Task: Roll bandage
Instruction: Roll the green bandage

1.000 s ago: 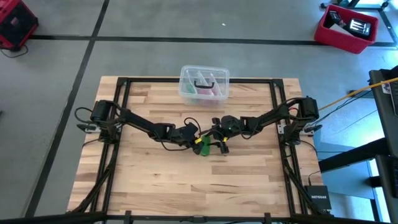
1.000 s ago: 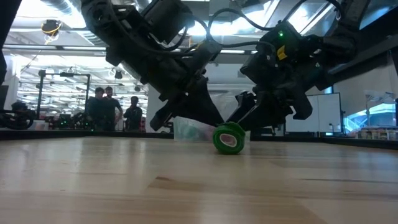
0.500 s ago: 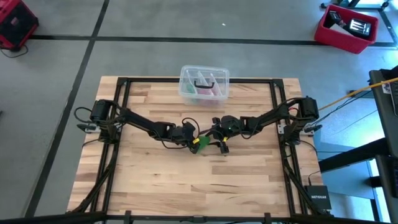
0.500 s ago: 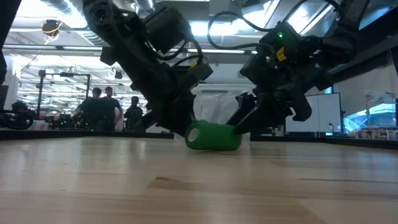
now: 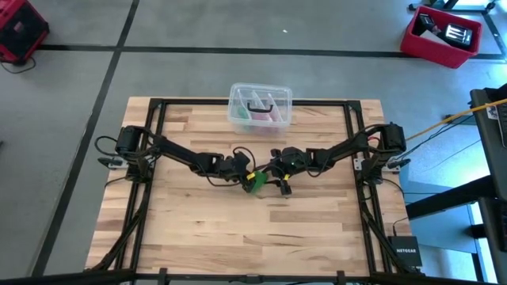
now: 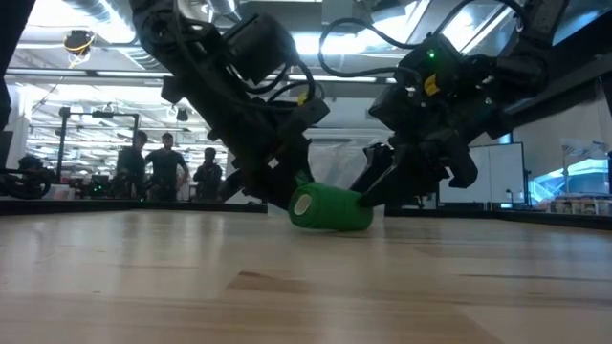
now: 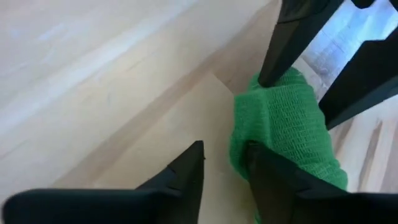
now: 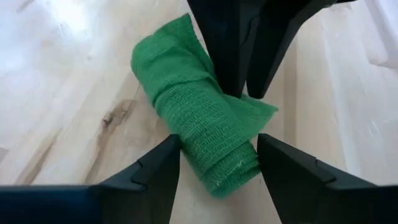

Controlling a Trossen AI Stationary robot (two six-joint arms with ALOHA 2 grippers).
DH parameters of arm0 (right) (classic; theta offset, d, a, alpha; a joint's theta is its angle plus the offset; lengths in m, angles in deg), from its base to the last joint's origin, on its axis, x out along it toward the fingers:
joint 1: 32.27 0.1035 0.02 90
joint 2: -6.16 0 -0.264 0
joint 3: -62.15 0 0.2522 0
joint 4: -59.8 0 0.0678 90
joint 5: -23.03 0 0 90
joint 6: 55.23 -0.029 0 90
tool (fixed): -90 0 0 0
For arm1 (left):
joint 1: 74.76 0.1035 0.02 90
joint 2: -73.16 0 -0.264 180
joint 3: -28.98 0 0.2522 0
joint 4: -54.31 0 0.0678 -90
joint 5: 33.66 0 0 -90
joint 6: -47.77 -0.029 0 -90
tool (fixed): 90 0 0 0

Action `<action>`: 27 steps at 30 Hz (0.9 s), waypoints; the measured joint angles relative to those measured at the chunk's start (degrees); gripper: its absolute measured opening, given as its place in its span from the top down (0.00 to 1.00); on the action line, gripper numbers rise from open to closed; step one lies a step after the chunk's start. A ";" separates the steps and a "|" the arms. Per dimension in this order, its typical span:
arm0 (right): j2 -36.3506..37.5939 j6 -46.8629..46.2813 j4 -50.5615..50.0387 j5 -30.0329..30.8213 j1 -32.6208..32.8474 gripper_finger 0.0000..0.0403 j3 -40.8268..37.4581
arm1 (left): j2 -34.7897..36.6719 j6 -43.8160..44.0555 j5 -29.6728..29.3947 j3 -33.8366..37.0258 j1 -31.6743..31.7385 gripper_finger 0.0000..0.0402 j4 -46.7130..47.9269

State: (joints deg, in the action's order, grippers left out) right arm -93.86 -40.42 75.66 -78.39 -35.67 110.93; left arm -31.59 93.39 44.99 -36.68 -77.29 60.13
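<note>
**A:** Looking for the bandage (image 5: 254,181).

**B:** Lying rolled up on its side near the middle of the table (image 5: 198,229), in front of the clear box (image 5: 260,107) and well apart from it.

**A:** Checking the left gripper (image 7: 227,158) now.

**B:** Standing released, fingers slightly parted with bare wood showing between them, one finger touching the roll's end.

**A:** And checking the right gripper (image 8: 217,152)?

**B:** Reaching in from the opposite side, spread wide, flanking the roll's other end, not visibly squeezing it.
</note>
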 joint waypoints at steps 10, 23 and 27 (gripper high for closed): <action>7.26 0.00 -1.44 -2.46 0.00 0.47 -0.09 | -0.02 -1.11 0.10 0.02 0.00 0.66 0.11; -1.92 0.95 2.38 -7.69 0.02 0.47 2.15 | 0.02 -1.84 0.53 0.04 -0.04 0.66 -0.07; -3.92 1.31 1.13 -7.08 0.00 0.47 2.99 | 1.80 -3.09 3.24 0.04 -0.04 0.67 0.97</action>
State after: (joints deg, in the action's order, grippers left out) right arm -97.78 -39.12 76.79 -85.47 -35.67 113.93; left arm -29.79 90.31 48.23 -36.63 -77.33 61.09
